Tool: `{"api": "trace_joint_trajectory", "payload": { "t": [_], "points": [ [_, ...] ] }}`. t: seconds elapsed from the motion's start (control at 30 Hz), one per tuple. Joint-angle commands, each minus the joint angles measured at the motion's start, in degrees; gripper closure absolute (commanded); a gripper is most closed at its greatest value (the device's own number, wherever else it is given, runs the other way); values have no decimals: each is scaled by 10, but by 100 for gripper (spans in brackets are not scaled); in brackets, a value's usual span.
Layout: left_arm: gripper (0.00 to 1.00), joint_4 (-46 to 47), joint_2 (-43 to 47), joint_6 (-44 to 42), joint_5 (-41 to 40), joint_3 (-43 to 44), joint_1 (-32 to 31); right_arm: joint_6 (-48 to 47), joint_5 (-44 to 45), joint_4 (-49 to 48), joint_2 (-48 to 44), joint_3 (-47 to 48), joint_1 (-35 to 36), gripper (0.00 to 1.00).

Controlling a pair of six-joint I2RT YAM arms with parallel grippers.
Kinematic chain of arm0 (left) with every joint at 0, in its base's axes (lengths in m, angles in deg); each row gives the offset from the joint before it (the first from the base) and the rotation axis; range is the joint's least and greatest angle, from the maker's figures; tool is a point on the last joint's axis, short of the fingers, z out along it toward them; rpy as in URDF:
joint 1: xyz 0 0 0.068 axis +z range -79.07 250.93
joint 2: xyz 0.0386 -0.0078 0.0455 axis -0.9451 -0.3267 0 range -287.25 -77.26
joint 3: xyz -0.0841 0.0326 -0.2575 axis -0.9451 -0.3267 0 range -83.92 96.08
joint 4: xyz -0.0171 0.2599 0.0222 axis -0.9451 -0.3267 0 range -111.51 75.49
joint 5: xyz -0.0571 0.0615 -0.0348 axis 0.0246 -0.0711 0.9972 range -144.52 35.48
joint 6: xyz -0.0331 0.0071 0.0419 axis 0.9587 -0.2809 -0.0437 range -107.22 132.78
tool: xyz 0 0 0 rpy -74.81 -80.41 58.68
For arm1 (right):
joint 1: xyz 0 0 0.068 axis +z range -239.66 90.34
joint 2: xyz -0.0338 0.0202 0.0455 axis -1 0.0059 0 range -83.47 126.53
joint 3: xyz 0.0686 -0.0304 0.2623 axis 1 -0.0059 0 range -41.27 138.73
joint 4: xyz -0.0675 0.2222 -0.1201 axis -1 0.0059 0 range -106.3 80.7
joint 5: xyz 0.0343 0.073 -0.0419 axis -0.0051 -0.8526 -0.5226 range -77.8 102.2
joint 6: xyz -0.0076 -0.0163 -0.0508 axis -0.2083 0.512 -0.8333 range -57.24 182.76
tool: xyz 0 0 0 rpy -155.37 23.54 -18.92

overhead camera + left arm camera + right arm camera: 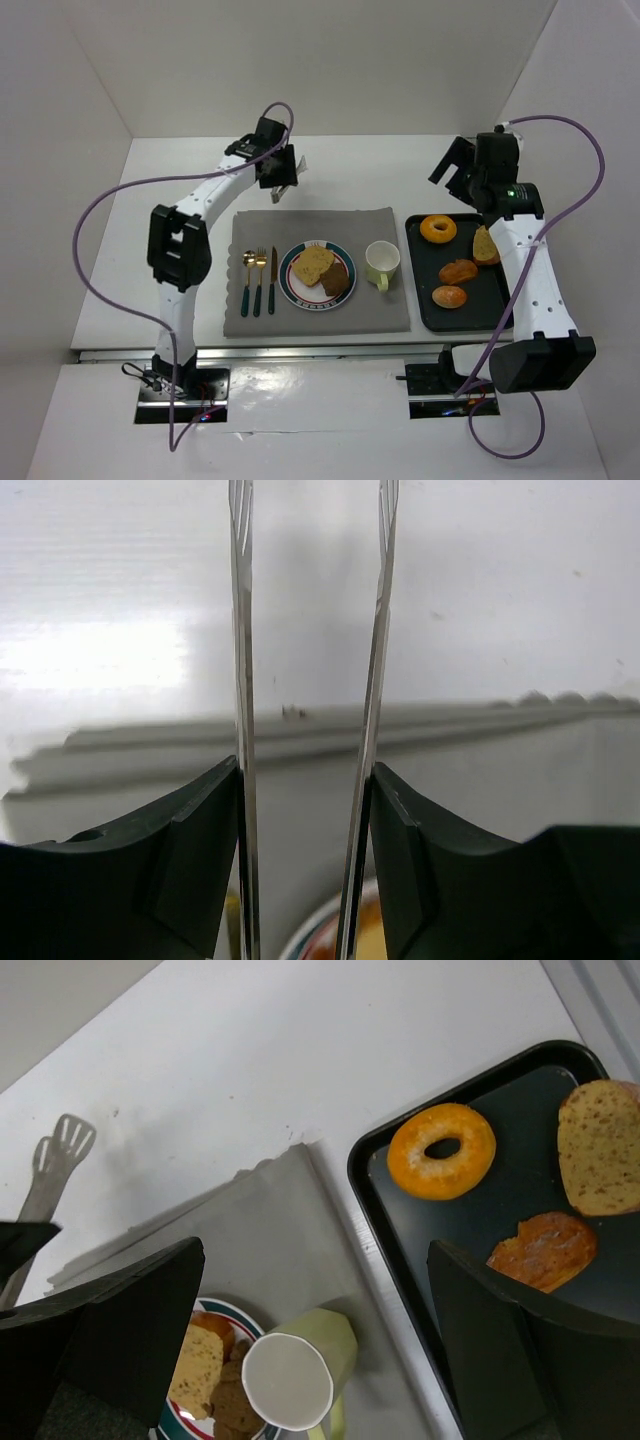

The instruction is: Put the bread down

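A golden-tan toast slice [315,264] and a dark brown chunk [338,284] lie side by side on a round plate [290,262] with a teal and red rim. Both also show in the right wrist view, toast [195,1368] and chunk [232,1405]. My left gripper [278,182] is behind the placemat, shut on metal tongs [298,166]. The two tong arms [243,680] run between my fingers with a gap between them. My right gripper [455,165] is open and empty, raised behind the black tray [425,300].
The tray holds a glazed doughnut [438,229], another tan slice [486,245] and two orange rolls [458,271]. A pale green cup [381,262] stands on the grey placemat [380,310] right of the plate. A spoon, fork and knife [258,280] lie left of it.
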Motion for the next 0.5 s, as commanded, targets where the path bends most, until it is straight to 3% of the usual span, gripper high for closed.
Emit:
{"api": "trace_joint_trajectory", "payload": {
  "t": [0.0,0.13,0.3,0.37,0.47],
  "points": [
    [37,56,-48,22,-26,76,-4,7,-7,-17,-15,-10,4,0],
    [38,42,-135,49,-44,152,-21,13,-12,-17,-15,-16,4,0],
    [38,12,-244,69,8,247,-37,13,-5,-12,-10,-10,4,0],
    [32,17,-258,76,24,252,-37,13,-5,-12,-10,-5,4,0],
    [11,17,-268,89,58,263,-37,13,-5,-12,-10,-5,4,0]
  ]
}}
